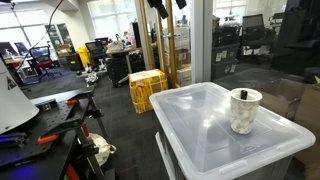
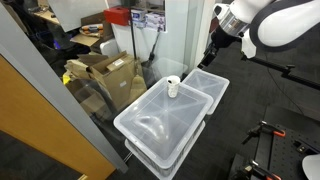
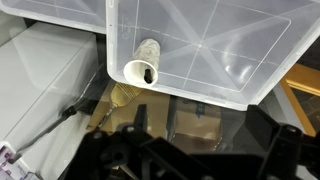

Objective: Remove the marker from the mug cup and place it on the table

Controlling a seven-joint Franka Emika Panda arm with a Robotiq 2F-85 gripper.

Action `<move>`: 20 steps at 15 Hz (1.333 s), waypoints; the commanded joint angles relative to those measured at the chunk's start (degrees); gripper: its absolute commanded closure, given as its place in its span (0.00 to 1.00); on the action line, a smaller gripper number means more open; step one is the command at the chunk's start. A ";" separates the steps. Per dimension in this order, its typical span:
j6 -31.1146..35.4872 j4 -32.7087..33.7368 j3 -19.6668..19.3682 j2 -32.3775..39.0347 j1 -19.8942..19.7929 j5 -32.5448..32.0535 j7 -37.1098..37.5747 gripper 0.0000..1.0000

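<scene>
The gripper (image 1: 168, 9) hangs high above and well apart from the mug cup (image 1: 245, 110), with its fingers spread and nothing between them. The mug cup stands upright near one corner of the table (image 1: 200, 125), and the marker (image 3: 148, 72) sits inside it, visible in the wrist view only as a dark shape in the mouth. Hazard: the marker hardly clears the rim, so a descent off centre is likely to strike the rim and tip or push the light cup towards the near edge. Hazard: a shallow pinch may let the thin marker slip and roll on release. The table is smooth translucent plastic with a raised edge, so expect low friction under the cup. A second bin (image 2: 207, 84) stands just beside it. Around it are cardboard boxes (image 2: 105, 75), a yellow crate (image 1: 147, 88) and a cluttered workbench (image 1: 40, 125).
</scene>
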 commanded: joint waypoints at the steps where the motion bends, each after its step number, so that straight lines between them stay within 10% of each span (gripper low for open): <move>1: 4.41 2.47 -1.78 3.98 -0.66 -1.97 -5.32 0.00; 20: -8.47 23.35 -4.79 23.76 -3.52 28.44 -50.94 0.00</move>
